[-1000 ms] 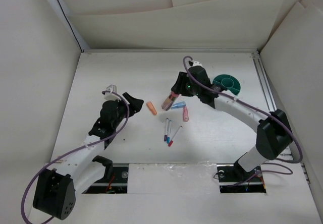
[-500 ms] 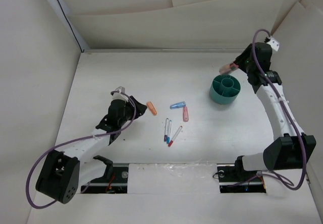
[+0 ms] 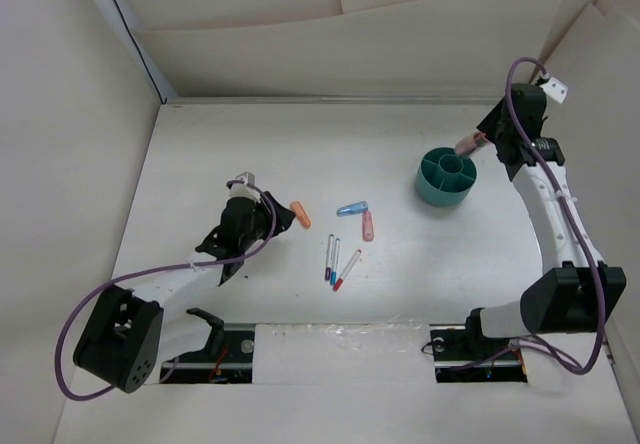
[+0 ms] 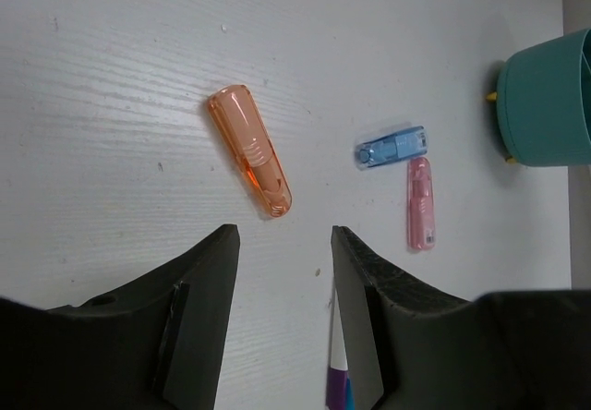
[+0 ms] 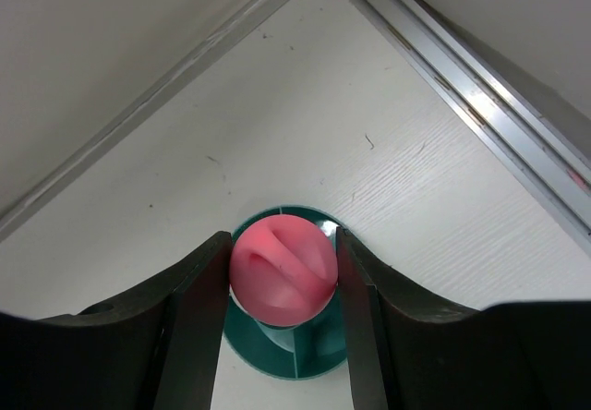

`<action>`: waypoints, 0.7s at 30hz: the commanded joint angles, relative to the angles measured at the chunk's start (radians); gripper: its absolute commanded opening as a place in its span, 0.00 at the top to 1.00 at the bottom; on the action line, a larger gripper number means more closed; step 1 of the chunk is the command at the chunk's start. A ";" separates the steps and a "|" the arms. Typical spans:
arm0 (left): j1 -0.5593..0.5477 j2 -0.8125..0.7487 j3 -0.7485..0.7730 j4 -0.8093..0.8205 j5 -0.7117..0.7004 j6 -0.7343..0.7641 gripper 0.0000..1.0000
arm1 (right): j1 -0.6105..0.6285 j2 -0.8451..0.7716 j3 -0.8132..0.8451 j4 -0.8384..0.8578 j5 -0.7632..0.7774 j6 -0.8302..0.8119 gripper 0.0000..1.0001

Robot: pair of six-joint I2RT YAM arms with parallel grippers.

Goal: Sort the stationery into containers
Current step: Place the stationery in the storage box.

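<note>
The teal cup point(image 3: 446, 176) stands at the right of the table. My right gripper point(image 3: 478, 142) is shut on the pink-capped marker point(image 3: 466, 145) and holds it above the cup's far rim. In the right wrist view the pink cap point(image 5: 282, 267) sits between the fingers with the cup point(image 5: 305, 359) below it. My left gripper point(image 3: 268, 214) is open and empty, just left of the orange marker point(image 3: 300, 214). The left wrist view shows the orange marker point(image 4: 250, 150) ahead of the gripper point(image 4: 284, 235). The light blue marker point(image 3: 352, 208), the pink marker point(image 3: 368, 226) and three thin pens point(image 3: 338, 260) lie mid-table.
White enclosure walls close the table on the left, back and right. A metal rail point(image 3: 525, 164) runs along the right edge, to the right of the cup; it also shows in the right wrist view point(image 5: 480, 105). One pen point(image 4: 335, 373) lies by my left gripper's right finger.
My right arm carried the pink-capped marker from the table's middle to above the cup. My left gripper moved right, closer to the orange marker.
</note>
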 commanded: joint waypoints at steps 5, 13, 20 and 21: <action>-0.011 0.012 0.049 0.045 -0.029 0.018 0.58 | 0.072 0.056 0.040 0.022 0.083 -0.032 0.82; -0.011 0.003 0.049 0.026 -0.049 0.027 0.58 | 0.135 0.104 0.049 0.022 0.141 -0.041 0.84; -0.011 -0.006 0.059 -0.003 -0.069 0.036 0.58 | 0.193 0.134 0.071 -0.012 0.270 -0.050 0.85; -0.011 -0.006 0.059 -0.003 -0.069 0.036 0.58 | 0.193 0.134 0.071 -0.012 0.281 -0.050 0.85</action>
